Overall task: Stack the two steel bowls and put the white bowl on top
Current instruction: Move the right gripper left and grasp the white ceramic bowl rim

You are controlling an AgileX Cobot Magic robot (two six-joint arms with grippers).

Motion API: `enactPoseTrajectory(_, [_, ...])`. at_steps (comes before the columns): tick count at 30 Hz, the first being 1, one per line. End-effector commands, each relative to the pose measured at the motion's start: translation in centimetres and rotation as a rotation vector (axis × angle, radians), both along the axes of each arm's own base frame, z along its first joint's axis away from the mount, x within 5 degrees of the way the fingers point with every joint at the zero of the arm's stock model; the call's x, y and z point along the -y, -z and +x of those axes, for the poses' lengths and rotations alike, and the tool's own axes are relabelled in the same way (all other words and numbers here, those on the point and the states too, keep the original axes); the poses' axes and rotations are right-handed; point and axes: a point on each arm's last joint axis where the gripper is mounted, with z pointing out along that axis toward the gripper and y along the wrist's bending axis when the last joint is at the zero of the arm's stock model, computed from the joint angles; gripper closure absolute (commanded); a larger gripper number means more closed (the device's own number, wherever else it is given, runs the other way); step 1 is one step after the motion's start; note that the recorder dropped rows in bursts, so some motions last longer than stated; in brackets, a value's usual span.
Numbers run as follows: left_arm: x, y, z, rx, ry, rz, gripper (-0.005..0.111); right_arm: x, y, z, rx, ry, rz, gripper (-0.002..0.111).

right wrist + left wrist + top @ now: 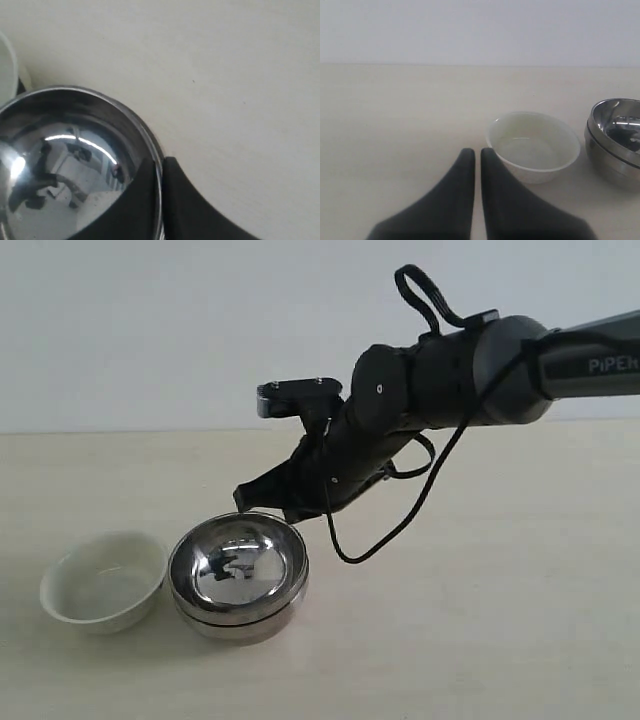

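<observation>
Hanging short of the white bowl (pixel 535 145), the left gripper (pixel 477 153) has its fingers pressed together on nothing. That bowl sits upright on the table (pixel 480 640), just left of the two steel bowls (pixel 238 575), which are already nested one inside the other. Farther back, the right gripper (pixel 161 167) is shut on nothing at the top steel bowl's far rim.

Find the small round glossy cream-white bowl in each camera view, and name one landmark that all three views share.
Exterior view: the cream-white bowl sits at the lower left of the picture.
Left wrist view: it lies just right of the picture's centre.
Right wrist view: only a sliver shows at the picture's left edge.
Shared landmark: the stacked shiny steel bowls beside it.
</observation>
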Motion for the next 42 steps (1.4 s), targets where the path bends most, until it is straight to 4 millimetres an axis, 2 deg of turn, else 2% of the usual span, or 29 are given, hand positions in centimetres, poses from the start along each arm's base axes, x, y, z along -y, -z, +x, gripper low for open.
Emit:
enactPoseTrajectory(1, [0.0, 0.0, 0.0, 0.007, 0.003, -0.005, 0.103, -2.0, -2.6, -0.9, 0.128, -0.128, 0.027, 0.108])
enactPoseTrajectory(4, [0.0, 0.0, 0.0, 0.007, 0.003, -0.005, 0.103, -3.7, -4.1, -2.0, 0.223, -0.157, 0.082, 0.108])
enactPoseTrajectory(7, [0.0, 0.0, 0.0, 0.007, 0.003, -0.005, 0.103, -5.9, -4.6, -3.9, 0.295, -0.245, 0.095, 0.108])
enactPoseTrajectory(12, [0.0, 0.0, 0.0, 0.007, 0.003, -0.005, 0.103, -9.2, -4.3, -7.6, 0.339, -0.398, 0.088, 0.108])
enactPoseTrajectory(18, [0.0, 0.0, 0.0, 0.007, 0.003, -0.005, 0.103, -11.5, -3.4, -10.6, 0.391, -0.548, 0.047, 0.108])
enactPoseTrajectory(22, [0.0, 0.0, 0.0, 0.007, 0.003, -0.005, 0.103, -12.2, -2.1, -11.0, 0.379, -0.571, 0.029, 0.103])
enactPoseTrajectory(24, [0.0, 0.0, 0.0, 0.007, 0.003, -0.005, 0.103, -12.6, -0.5, -11.0, 0.360, -0.577, 0.010, 0.081])
enactPoseTrajectory(27, [0.0, 0.0, 0.0, 0.007, 0.003, -0.005, 0.103, -12.9, 0.6, -11.1, 0.359, -0.596, -0.007, 0.046])
enactPoseTrajectory(28, [0.0, 0.0, 0.0, 0.007, 0.003, -0.005, 0.103, -13.1, 0.7, -11.2, 0.369, -0.598, -0.003, 0.038])
enactPoseTrajectory(29, [0.0, 0.0, 0.0, 0.007, 0.003, -0.005, 0.103, -13.2, 0.6, -11.2, 0.381, -0.596, 0.005, 0.034])
enactPoseTrajectory(34, [0.0, 0.0, 0.0, 0.007, 0.003, -0.005, 0.103, -13.9, 0.5, -11.4, 0.498, -0.646, -0.001, 0.042])
enactPoseTrajectory(39, [0.0, 0.0, 0.0, 0.007, 0.003, -0.005, 0.103, -15.1, 3.0, -11.1, 0.477, -0.672, -0.033, 0.042])
enactPoseTrajectory(42, [0.0, 0.0, 0.0, 0.007, 0.003, -0.005, 0.103, -16.2, 3.4, -10.7, 0.464, -0.670, -0.026, 0.042])
